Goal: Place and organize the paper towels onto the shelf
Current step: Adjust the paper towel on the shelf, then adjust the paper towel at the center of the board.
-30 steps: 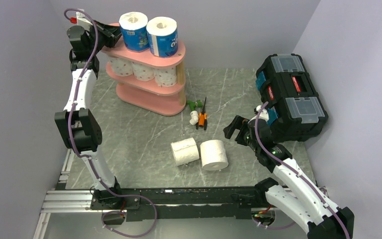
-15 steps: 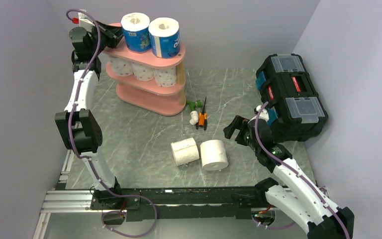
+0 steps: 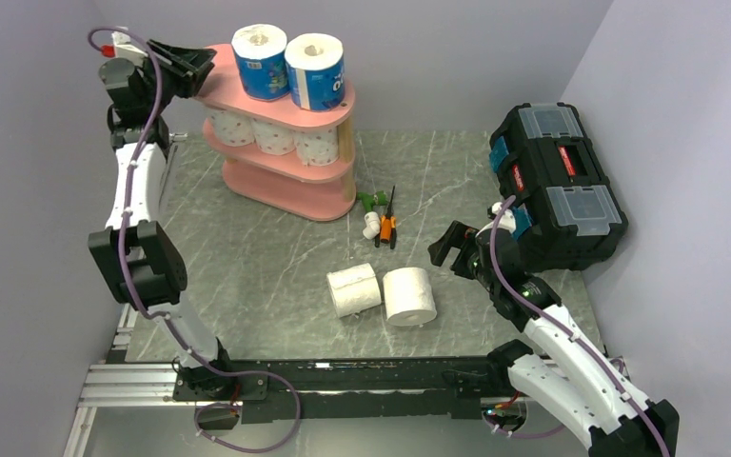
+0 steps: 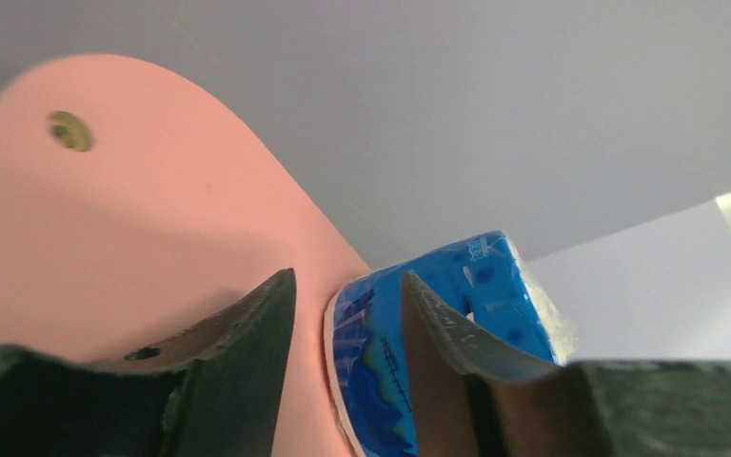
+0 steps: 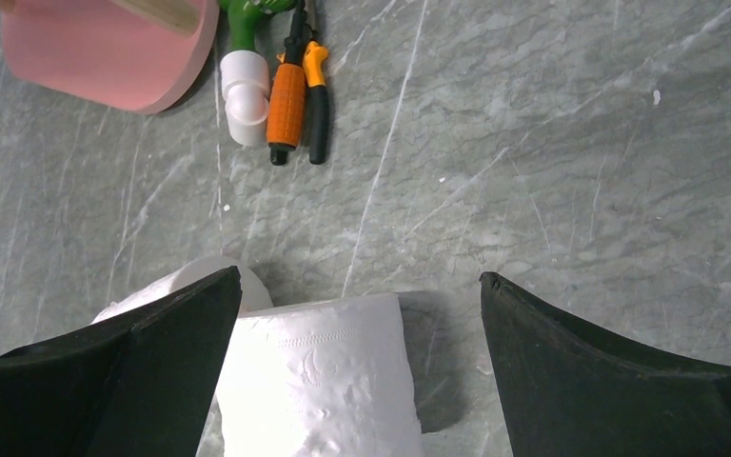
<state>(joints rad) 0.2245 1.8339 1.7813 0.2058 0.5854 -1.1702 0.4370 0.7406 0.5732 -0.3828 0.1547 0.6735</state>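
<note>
Pulled back toward 9 o'clock from the top board's left end, the left claw (image 3: 187,65) now has its jaws partly parted and holds nothing; a second ago they were shut. Two blue-wrapped paper towels (image 3: 257,63) (image 3: 316,72) stand upright side by side on the top tier of the shelf (image 3: 290,187), and the left wrist view shows the nearer blue roll (image 4: 381,352) beyond the gap between the fingers (image 4: 247,333), on the pink top board (image 4: 105,219). Three pink-dotted rolls (image 3: 274,136) sit in a row on the middle tier. The shelf stands at about 11 o'clock on the surface (image 3: 276,248). Two plain rolls (image 3: 354,289) (image 3: 409,295) lie touching each other at about 6 o'clock on the surface. The right claw (image 3: 449,249) hovers just to 3 o'clock of them, jaws spread wide and empty, with one plain roll (image 5: 319,381) below it in the wrist view. Orange-handled pliers (image 3: 387,227) and a white-and-green tool (image 3: 371,215) lie between shelf and rolls. A black toolbox (image 3: 557,181) sits at 3 o'clock.
</note>
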